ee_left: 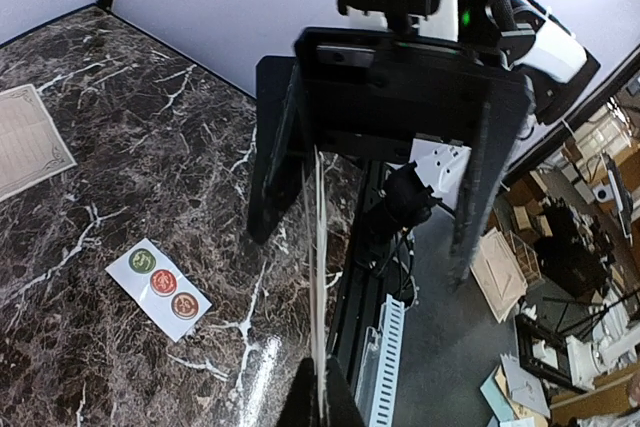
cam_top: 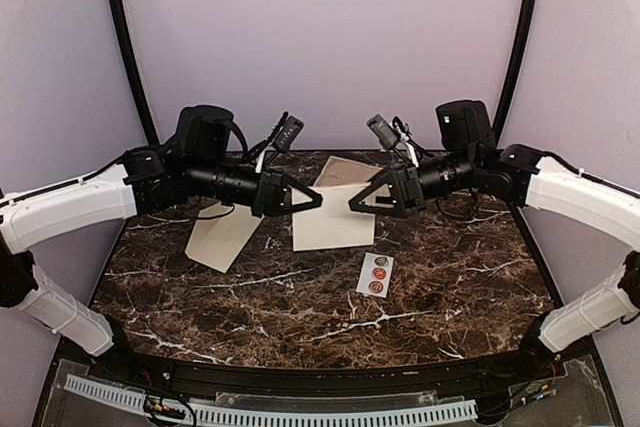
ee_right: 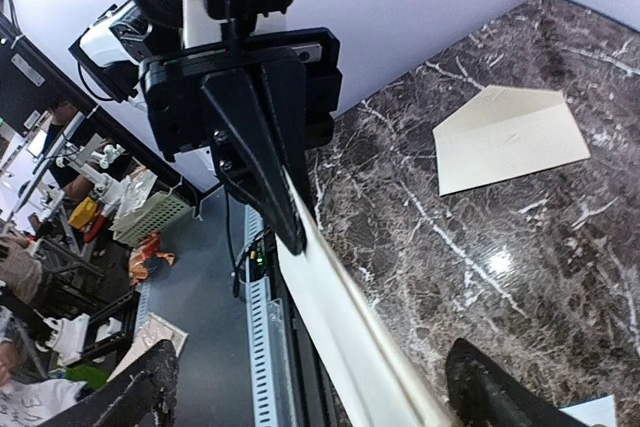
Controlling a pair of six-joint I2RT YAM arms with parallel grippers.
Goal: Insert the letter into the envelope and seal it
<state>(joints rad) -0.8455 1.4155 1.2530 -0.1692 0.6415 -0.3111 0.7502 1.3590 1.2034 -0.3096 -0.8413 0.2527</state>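
Pinching cream sheet [cam_top: 335, 232] edge-on, left gripper [cam_top: 316, 199] clamping shut; right gripper [cam_top: 355, 205] gaping open around opposite end; envelope [cam_top: 222, 237] lying on table [cam_top: 450, 277].

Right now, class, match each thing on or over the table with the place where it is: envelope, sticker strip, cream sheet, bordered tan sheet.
Things:
1 envelope
2 sticker strip
3 cream sheet
4 bordered tan sheet

Places:
A pinched by the left fingers
B flat at the back of the table
C flat on the table's left part
D flat near the table's middle, closer to the arm bases

Pairs: 1-C, 2-D, 3-A, 4-B
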